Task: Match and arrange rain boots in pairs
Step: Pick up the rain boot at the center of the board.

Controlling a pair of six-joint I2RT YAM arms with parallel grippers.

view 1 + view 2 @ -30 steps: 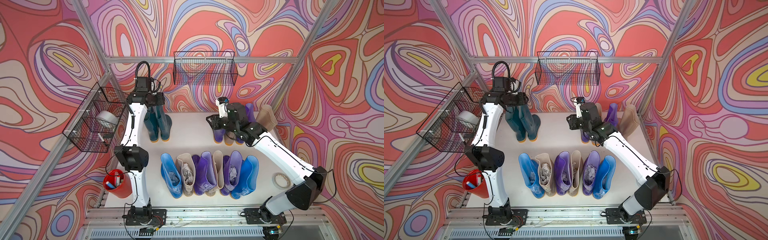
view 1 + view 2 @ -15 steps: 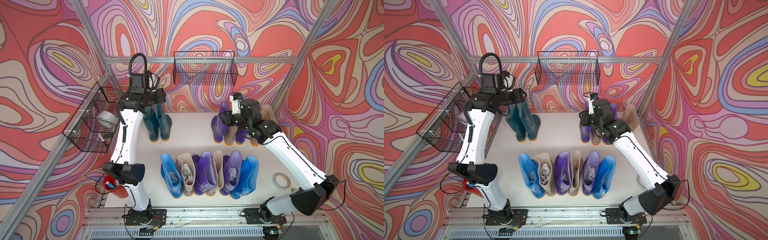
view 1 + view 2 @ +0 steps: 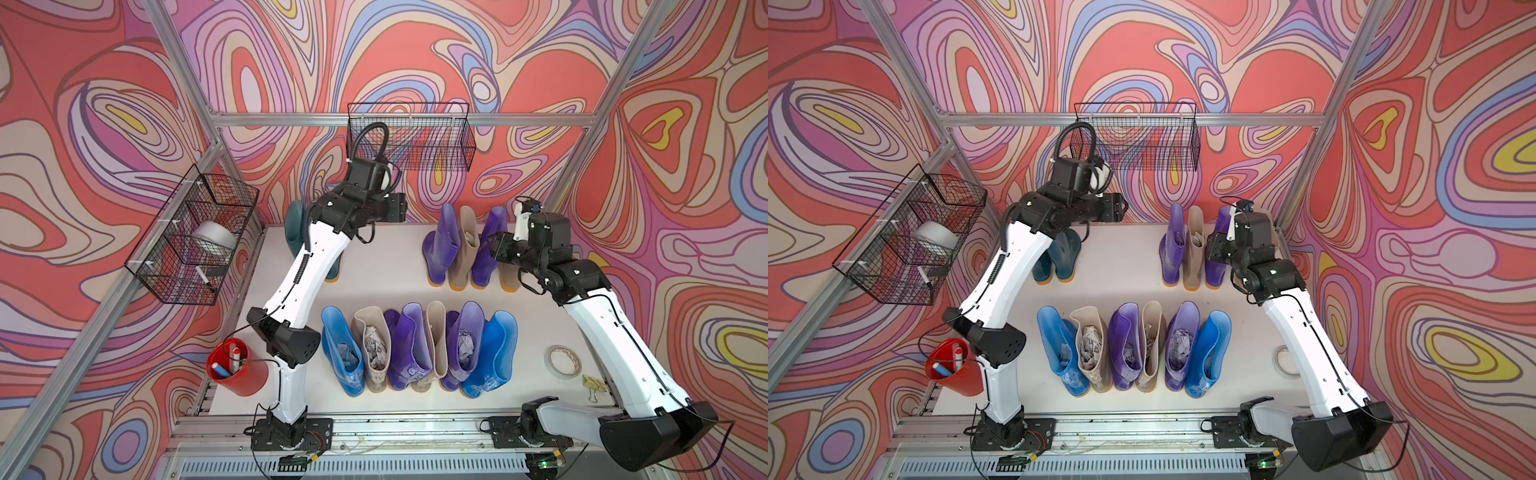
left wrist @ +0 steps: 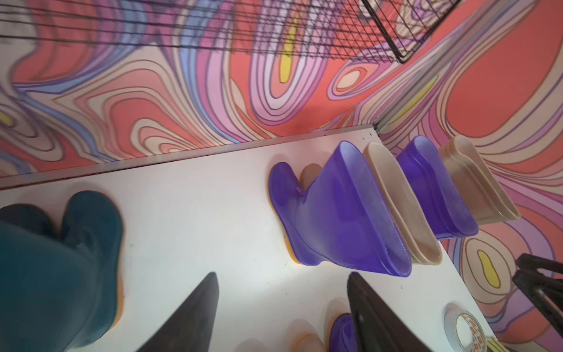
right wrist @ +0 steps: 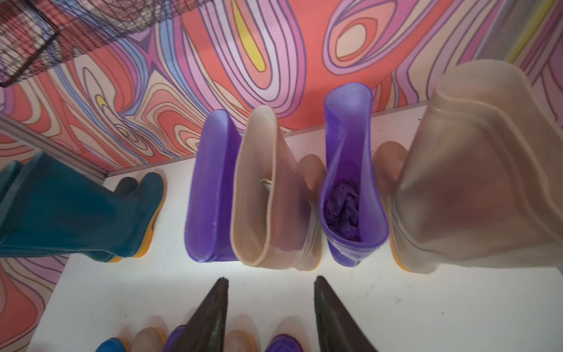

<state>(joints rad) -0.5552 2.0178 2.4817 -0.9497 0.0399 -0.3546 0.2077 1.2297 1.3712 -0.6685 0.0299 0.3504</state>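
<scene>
Rain boots point(image 3: 409, 345) all upright on the surface point(image 3: 382, 286). The teal pair point(image 3: 1065, 262) is matched back-left. The back row point(image 3: 467, 249) alternates purple and beige; the front row point(image 3: 490, 353) is mixed blue, beige and purple, so most pairing looks undone. Left gripper point(image 4: 283, 304) and right gripper point(image 5: 271, 304) hover, jaws apart, empty. The boots are packed tight; a tape roll point(image 3: 562, 361) sits clear.

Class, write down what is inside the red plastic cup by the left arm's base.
The red plastic cup holds a red-and-white marker pen and a blue marker pen. Their lower ends and the cup's bottom are hidden behind its wall.
</scene>
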